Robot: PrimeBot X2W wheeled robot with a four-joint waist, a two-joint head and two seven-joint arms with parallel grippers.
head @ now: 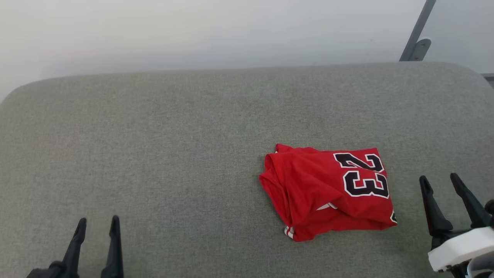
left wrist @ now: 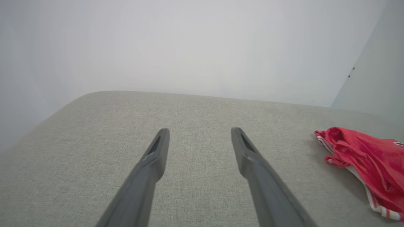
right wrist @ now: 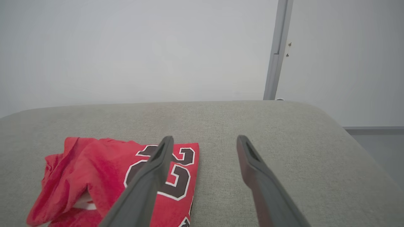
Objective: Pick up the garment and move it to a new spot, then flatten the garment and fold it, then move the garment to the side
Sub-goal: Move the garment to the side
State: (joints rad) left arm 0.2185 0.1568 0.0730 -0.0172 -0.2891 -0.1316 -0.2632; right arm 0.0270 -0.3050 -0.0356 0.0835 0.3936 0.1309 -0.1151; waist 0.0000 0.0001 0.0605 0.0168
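Two grippers stand empty, fingers spread wide. The roughly folded red number-23 jersey [head: 328, 193] lies on the grey cushion [head: 173, 135] just left of the right gripper [head: 439, 176] and well right of the left gripper [head: 98, 219]. Probably neither needs a hold just now.

Long dark tapered pincer fingers [head: 432, 204], white wrist housing [head: 459, 247]

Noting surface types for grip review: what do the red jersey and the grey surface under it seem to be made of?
The jersey looks like thin synthetic cloth with a faint sheen: it lies in limp, soft folds. The grey surface looks like matte woven fabric, perhaps over padding: fine flecked weave, rounded corners.
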